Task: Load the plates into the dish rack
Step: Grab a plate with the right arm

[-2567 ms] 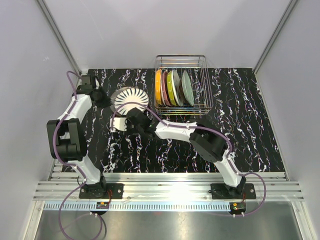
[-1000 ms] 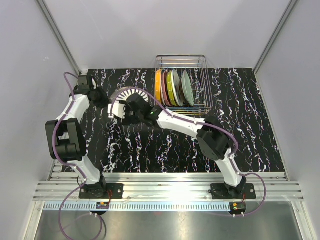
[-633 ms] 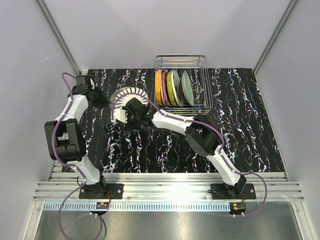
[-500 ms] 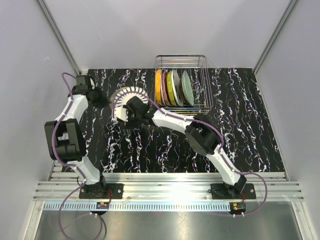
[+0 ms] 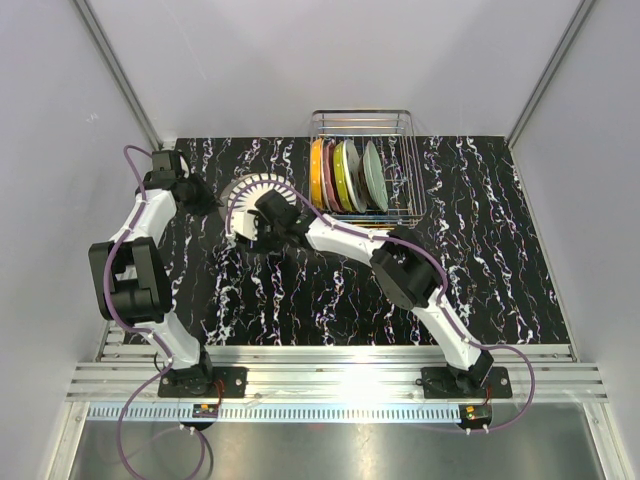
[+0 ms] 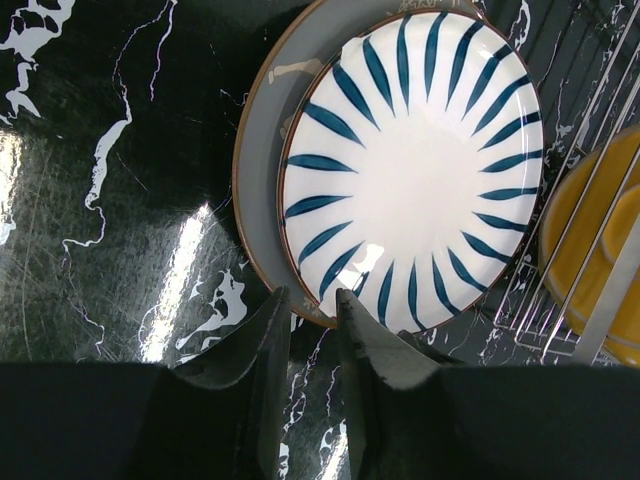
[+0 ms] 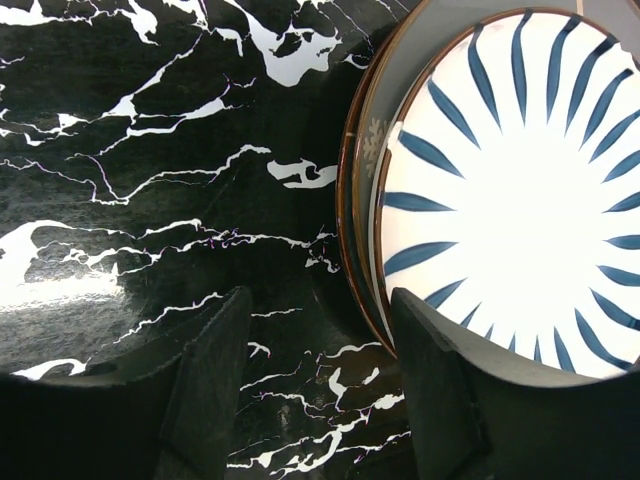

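Right wrist view: right gripper (image 7: 322, 372), jaws wide, brackets the rim of the striped plate (image 7: 520, 200), likeliest hold on slick, brittle glaze; left gripper (image 6: 308, 335) narrowly parted, empty.

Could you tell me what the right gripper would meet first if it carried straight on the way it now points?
Most likely the right gripper would meet the rim of the grey plate under the striped plate. Depth is unclear, so it could be the tabletop just beside it.
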